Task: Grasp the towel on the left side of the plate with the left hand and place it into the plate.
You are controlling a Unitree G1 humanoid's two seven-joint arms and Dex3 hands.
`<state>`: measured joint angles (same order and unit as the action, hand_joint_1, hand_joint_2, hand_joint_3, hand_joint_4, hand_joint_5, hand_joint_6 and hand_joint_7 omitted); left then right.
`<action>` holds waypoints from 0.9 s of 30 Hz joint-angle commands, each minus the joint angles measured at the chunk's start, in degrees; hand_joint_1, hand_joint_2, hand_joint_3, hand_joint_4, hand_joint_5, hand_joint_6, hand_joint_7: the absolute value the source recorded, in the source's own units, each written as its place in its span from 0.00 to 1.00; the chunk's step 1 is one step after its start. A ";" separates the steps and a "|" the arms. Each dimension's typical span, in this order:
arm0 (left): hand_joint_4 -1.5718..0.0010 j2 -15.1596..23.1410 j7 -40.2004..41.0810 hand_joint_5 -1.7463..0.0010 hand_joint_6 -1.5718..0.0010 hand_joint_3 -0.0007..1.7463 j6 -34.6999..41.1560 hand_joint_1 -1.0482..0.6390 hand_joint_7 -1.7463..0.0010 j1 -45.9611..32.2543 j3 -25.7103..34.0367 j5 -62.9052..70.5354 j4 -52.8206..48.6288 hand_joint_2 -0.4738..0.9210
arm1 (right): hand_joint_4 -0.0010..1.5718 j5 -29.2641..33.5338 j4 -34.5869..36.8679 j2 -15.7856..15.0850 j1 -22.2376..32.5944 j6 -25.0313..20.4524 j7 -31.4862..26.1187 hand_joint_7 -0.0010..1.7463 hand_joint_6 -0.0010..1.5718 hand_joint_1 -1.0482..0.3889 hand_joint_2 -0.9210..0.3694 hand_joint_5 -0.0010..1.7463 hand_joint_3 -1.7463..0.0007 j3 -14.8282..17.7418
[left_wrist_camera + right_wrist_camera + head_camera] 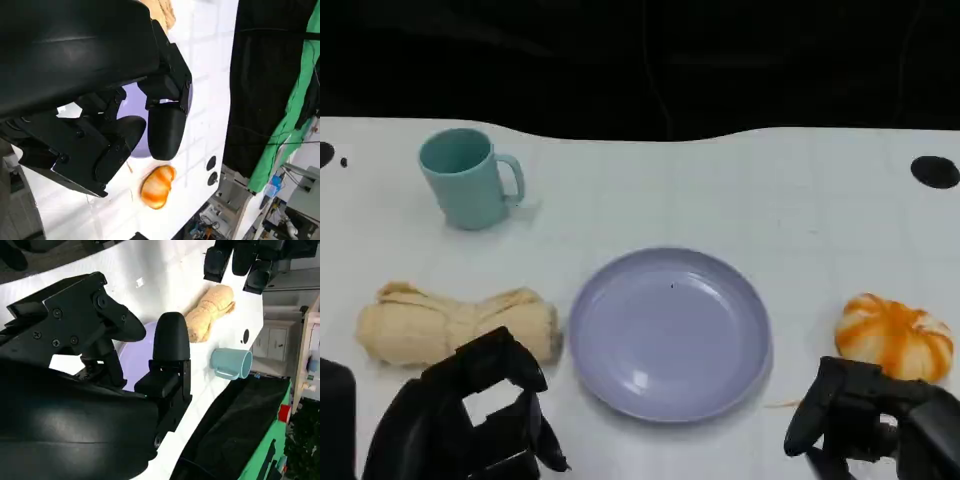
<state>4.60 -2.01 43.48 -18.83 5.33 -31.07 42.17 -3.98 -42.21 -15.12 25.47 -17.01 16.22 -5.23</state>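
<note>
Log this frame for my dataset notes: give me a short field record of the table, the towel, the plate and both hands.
towel: rolled, beige, lying left of the plate, not held
plate: lavender, nothing on it
left hand: near the towel's front edge, holding nothing
right hand: holding nothing, in front of the orange pumpkin
mug: teal, upright, far left
table: white

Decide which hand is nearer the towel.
Left. The left hand hovers just in front of the towel; the right hand sits to the right of the plate.
</note>
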 commanded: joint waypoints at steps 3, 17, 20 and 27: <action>0.46 0.48 0.45 0.00 0.56 0.78 -0.22 0.59 0.00 0.08 0.31 0.37 -0.05 0.72 | 0.46 0.04 -0.65 -0.36 -0.09 0.05 -0.13 0.80 0.42 0.68 0.25 0.99 0.41 0.23; 0.60 1.32 -0.79 0.26 0.58 0.54 -5.07 0.49 0.52 0.02 1.48 1.17 1.13 0.76 | 0.46 0.28 -0.78 0.10 0.02 0.24 -0.40 0.80 0.42 0.68 0.26 1.00 0.39 -0.48; 0.65 2.52 -1.18 0.33 0.60 0.27 -6.81 0.45 0.65 -0.15 1.05 3.08 1.58 0.93 | 0.46 0.39 -1.21 0.19 0.17 -0.03 -0.60 0.80 0.42 0.68 0.26 1.00 0.38 -0.77; 0.74 14.01 -8.13 0.46 0.72 0.18 -17.24 0.39 0.77 1.71 -2.18 17.10 0.17 1.00 | 0.46 0.23 -2.02 0.38 0.57 -0.32 -0.89 0.80 0.42 0.68 0.26 1.00 0.38 -1.01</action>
<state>13.84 -7.13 30.46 -18.52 3.98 -18.60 42.86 -3.22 -43.52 -14.89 25.78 -17.13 15.70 -6.48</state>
